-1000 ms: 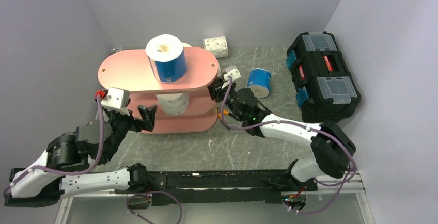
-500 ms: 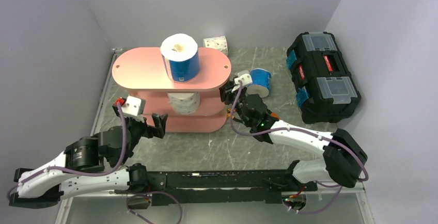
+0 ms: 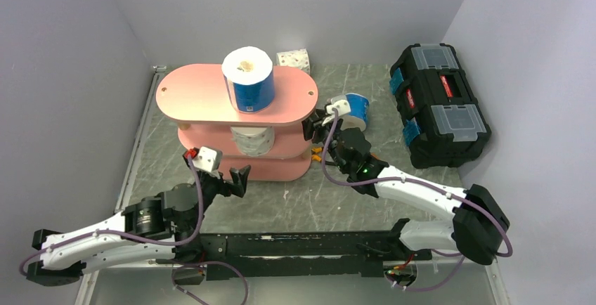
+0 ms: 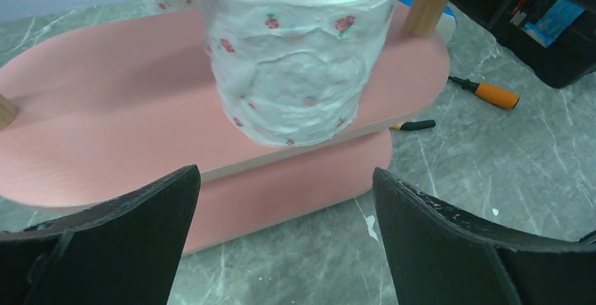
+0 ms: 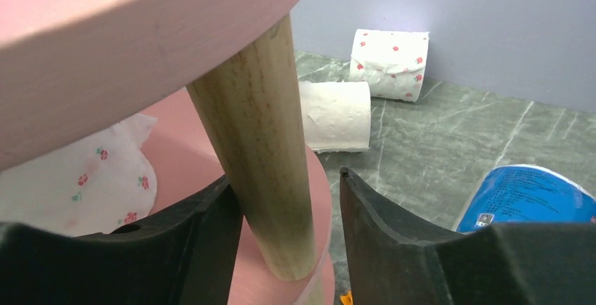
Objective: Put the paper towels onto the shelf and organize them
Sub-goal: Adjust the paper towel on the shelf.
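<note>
A blue-wrapped roll (image 3: 247, 79) stands upright on the top board of the shelf (image 3: 197, 98), white end and hollow core facing up. The shelf is pink and matte, three long oval boards stacked on pale round posts. On the middle board stands a speckled roll (image 4: 299, 52), soft white paper with small pink flowers, its skin wrinkled and puffy. Behind the shelf, near the back wall, a second speckled roll (image 5: 390, 53) lies on its side, and a plain white roll (image 5: 336, 115) with a dimpled surface lies just beside it. A second blue roll (image 3: 351, 110), in a glossy printed wrapper, sits on the table off the shelf's right end.

The right gripper (image 5: 284, 178) is at that right end, its black fingers parted on either side of a wooden post (image 5: 263, 150), a smooth, light-grained cylinder. The left-hand finger looks to be against the wood and the other stands just clear, so nothing is clamped. The left gripper (image 4: 281, 178) hangs low in front of the shelf with its jaws spread wide and empty, facing the speckled roll on the middle board.

The table (image 3: 337, 192) is grey-green, veined like marble. An orange-handled screwdriver (image 4: 495, 94) lies on it by the shelf's right end. Well to the right sits a black plastic toolbox (image 3: 439, 105) with clear lid compartments
</note>
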You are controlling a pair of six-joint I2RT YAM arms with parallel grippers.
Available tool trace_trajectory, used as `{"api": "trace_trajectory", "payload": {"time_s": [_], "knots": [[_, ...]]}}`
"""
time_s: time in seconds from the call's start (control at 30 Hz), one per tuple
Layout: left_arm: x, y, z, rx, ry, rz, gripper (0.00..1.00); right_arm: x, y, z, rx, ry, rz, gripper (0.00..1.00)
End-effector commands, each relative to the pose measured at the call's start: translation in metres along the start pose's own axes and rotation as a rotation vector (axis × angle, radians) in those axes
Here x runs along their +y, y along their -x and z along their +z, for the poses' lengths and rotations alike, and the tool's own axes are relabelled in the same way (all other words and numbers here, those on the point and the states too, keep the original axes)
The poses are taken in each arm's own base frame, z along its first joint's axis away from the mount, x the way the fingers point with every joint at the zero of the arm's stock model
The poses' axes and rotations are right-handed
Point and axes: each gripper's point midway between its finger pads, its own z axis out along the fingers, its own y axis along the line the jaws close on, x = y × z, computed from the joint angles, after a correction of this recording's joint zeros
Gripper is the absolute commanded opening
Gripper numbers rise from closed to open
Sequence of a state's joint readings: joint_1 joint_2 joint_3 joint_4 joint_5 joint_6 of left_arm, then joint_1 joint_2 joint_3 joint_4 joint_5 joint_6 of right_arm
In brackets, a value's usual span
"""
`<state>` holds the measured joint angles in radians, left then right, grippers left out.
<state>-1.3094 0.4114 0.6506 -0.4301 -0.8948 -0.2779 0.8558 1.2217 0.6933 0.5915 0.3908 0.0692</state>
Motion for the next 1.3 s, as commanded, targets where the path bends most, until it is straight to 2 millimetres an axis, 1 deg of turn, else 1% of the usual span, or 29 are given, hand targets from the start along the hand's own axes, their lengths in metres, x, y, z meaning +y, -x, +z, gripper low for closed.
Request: {"api": "trace_trajectory", "payload": {"time_s": [0.0,0.03,0.13,0.3,0.37,0.5,0.63,0.77,0.87,1.1,1.2,1.27], "knots": [[-0.012,0.021,0.008,-0.121,-0.028,-0.053,0.99,-0.005,0.032,-0.003,-0.077,-0.017,0.063,0.55],[-0.012,0.016,0.011,-0.124,-0.017,-0.038,0.99,-0.003,0.032,-0.003,-0.076,-0.01,0.069,0.57],[-0.012,0.01,0.018,-0.137,0.013,-0.023,0.99,0.0,0.033,-0.005,-0.066,0.005,0.095,0.62],[-0.017,0.011,0.023,-0.202,0.005,-0.038,0.99,0.01,0.039,-0.018,-0.074,0.082,0.131,0.64],[-0.021,0.015,0.024,-0.229,-0.017,-0.054,0.99,0.013,0.038,-0.02,-0.071,0.106,0.131,0.65],[-0.03,0.013,0.029,-0.234,-0.03,-0.046,0.99,0.015,0.035,-0.015,-0.061,0.105,0.121,0.65],[-0.035,0.013,0.038,-0.23,0.0,-0.032,0.99,0.02,0.032,-0.007,-0.047,0.118,0.117,0.65],[-0.04,0.009,0.049,-0.22,0.023,-0.019,0.99,0.022,0.029,-0.002,-0.041,0.111,0.117,0.65],[-0.038,0.003,0.059,-0.202,0.069,-0.02,0.99,0.022,0.029,0.001,-0.038,0.109,0.117,0.65],[-0.028,0.008,0.07,-0.221,0.134,-0.077,0.99,0.023,0.026,0.005,-0.028,0.108,0.107,0.65],[-0.028,0.011,0.072,-0.228,0.138,-0.075,0.99,0.023,0.026,0.005,-0.029,0.106,0.105,0.65],[-0.024,0.01,0.071,-0.229,0.155,-0.08,0.99,0.022,0.027,0.006,-0.028,0.102,0.103,0.65]]}}
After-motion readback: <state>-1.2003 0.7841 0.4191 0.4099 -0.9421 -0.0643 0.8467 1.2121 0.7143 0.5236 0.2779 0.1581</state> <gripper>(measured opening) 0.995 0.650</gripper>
